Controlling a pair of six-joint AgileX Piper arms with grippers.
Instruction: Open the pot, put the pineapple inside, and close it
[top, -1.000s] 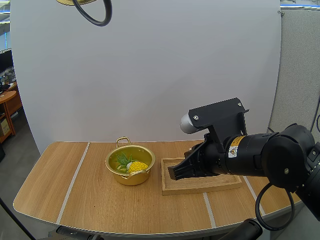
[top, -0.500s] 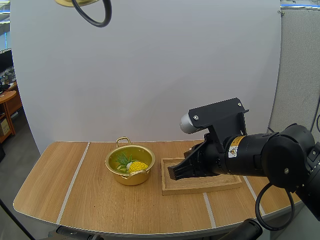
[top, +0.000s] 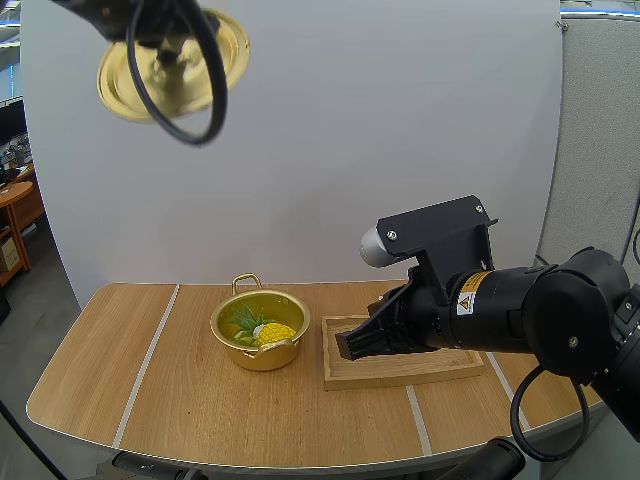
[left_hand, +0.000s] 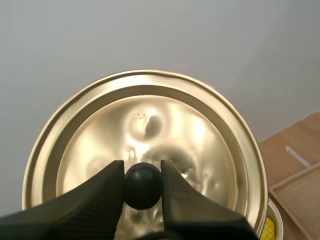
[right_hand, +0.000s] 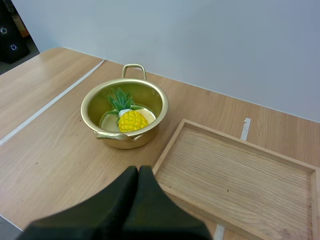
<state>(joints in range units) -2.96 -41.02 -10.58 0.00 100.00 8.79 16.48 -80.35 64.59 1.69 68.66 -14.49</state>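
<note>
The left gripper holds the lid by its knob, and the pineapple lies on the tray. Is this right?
The pineapple lies in the pot, not on the tray; the right wrist view shows it. The left gripper does hold the lid.

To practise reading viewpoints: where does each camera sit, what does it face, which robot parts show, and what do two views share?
High view: behind and above the bases, looking down over the table; right gripper by the wooden tray.
Left wrist view: on my left arm, facing the lid; left gripper pinching its knob.
Right wrist view: on my right arm, facing the pot with the pineapple; shut fingers.
Shared: high and right wrist views show pot, pineapple, tray.
</note>
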